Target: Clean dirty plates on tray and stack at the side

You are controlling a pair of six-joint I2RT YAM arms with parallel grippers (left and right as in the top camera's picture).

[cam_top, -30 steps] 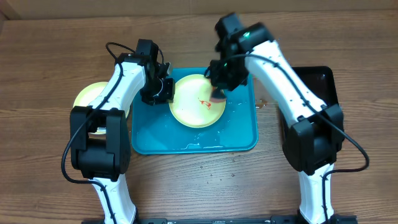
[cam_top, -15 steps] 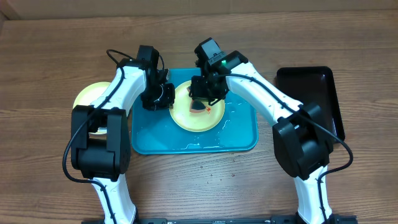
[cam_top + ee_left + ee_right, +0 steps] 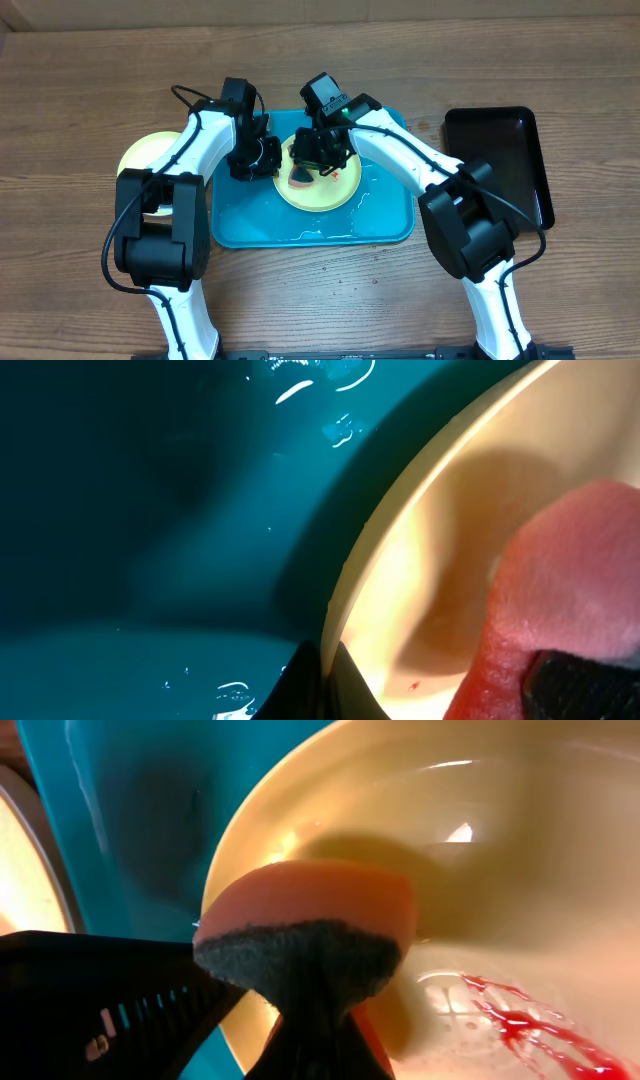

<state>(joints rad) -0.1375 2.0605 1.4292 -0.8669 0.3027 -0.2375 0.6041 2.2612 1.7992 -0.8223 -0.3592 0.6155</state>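
Observation:
A pale yellow-green plate [image 3: 325, 190] lies in the turquoise tray [image 3: 300, 225], with a red sauce smear [image 3: 336, 175] right of its middle. My left gripper [image 3: 268, 160] is shut on the plate's left rim [image 3: 400, 530], one fingertip on each side of the edge. My right gripper [image 3: 312, 162] is shut on an orange sponge [image 3: 310, 910] with a dark scrub face. The sponge presses on the left part of the plate [image 3: 520, 870], beside the sauce [image 3: 530, 1025]. A second yellow-green plate [image 3: 140, 158] rests on the table left of the tray.
A black tray [image 3: 500, 160] sits on the table at the right. Water droplets glisten on the turquoise tray floor [image 3: 150, 510]. The two grippers are close together over the plate's left side, and the left gripper's black body [image 3: 100, 990] shows in the right wrist view.
My right arm has lowered the sponge from above the plate's right side, down and leftward onto its left part. The left gripper has kept its hold on the rim.

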